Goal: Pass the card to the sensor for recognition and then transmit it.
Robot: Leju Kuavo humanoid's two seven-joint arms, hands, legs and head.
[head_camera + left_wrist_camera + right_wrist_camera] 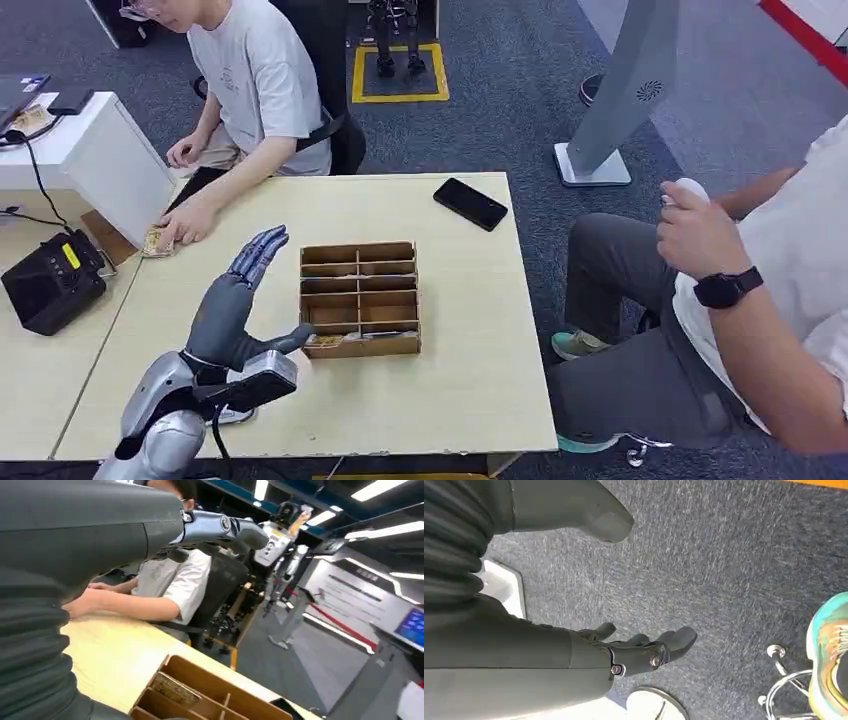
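1. On the light wooden table (470, 330), a brown cardboard organizer (360, 298) with rows of compartments stands near the middle.
2. Cards (325, 341) lie in the organizer's nearest row, at its left end; in the left wrist view a patterned card (174, 689) stands on edge in one compartment of the same box.
3. The left hand (240, 300) hovers just left of the organizer, fingers stretched out and close together, pointing away from the robot, with nothing in them; its thumb reaches toward the box's near left corner, and I cannot tell whether it touches.
4. From the left wrist camera, the same hand's dark fingers (220, 527) extend straight above the table.
5. The right hand (639, 652) hangs over grey carpet, fingers loosely spread and holding nothing.
6. A black phone (470, 203) lies near the far right corner of the table, well apart from the organizer.
7. A black device (52, 282) with a yellow label sits on the neighbouring table at left.
8. A seated person in a light shirt (255, 80) leans over the far left edge, one hand resting on a small stack of cards (157, 241).
9. Another person's arm, wearing a black watch (727, 288), is at the right.
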